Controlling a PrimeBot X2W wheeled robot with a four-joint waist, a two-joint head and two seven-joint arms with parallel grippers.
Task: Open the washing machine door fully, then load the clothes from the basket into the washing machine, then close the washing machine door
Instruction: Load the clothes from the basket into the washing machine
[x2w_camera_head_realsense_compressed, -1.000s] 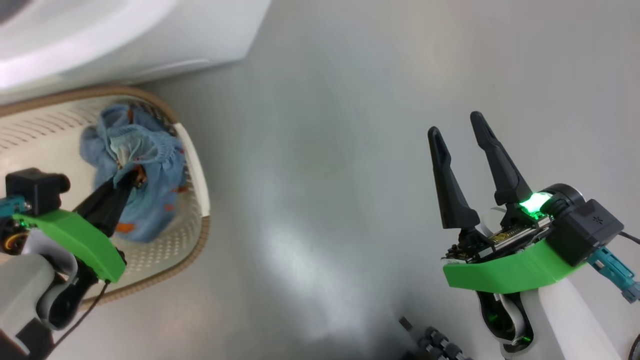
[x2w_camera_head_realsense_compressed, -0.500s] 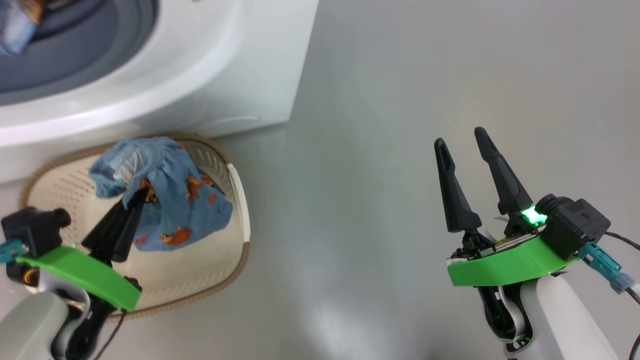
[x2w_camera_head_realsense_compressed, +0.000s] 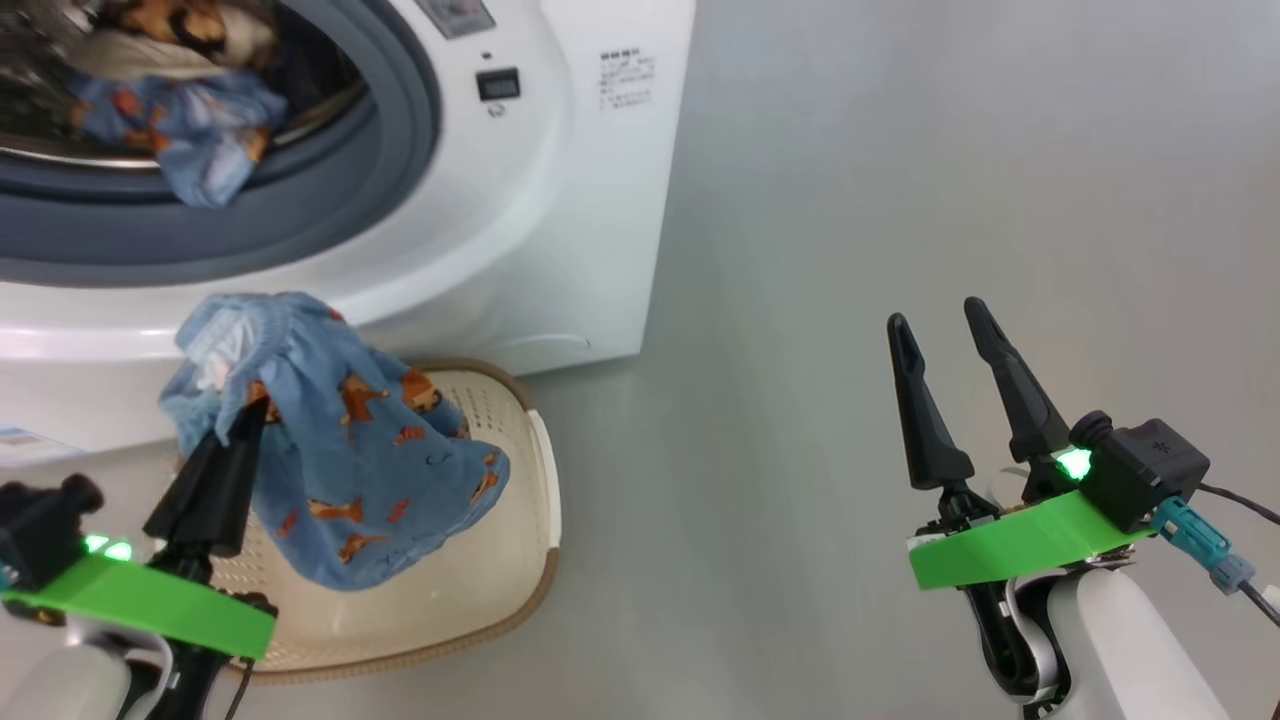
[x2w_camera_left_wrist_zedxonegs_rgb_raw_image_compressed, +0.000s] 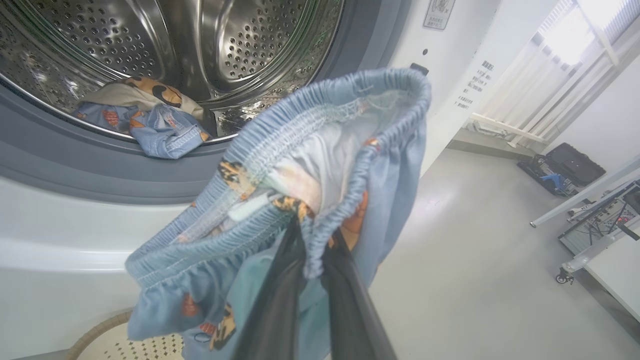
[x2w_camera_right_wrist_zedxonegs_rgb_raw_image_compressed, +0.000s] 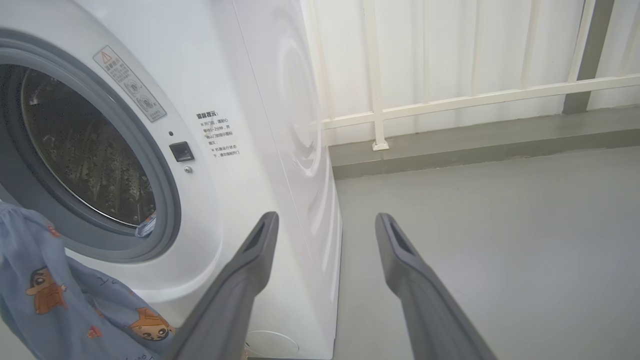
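A light blue garment (x2w_camera_head_realsense_compressed: 340, 460), orange-printed with a gathered elastic waistband, hangs pinched in the left gripper (x2w_camera_head_realsense_compressed: 247, 408) above the cream perforated basket (x2w_camera_head_realsense_compressed: 545, 480), just before the washing machine (x2w_camera_head_realsense_compressed: 560, 200). More clothes (x2w_camera_head_realsense_compressed: 190, 130) lie at the front lip of the steel drum (x2w_camera_left_wrist_zedxonegs_rgb_raw_image_compressed: 225, 45). The right gripper (x2w_camera_head_realsense_compressed: 935, 322) stands spread over bare grey floor (x2w_camera_head_realsense_compressed: 800, 300), well apart.

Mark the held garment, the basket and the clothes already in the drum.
held garment (x2w_camera_head_realsense_compressed: 390, 470): head view, hanging blue panel with orange prints.
basket (x2w_camera_head_realsense_compressed: 546, 470): head view, right side of the rim.
clothes in drum (x2w_camera_left_wrist_zedxonegs_rgb_raw_image_compressed: 162, 136): left wrist view, blue piece at the front of the pile.
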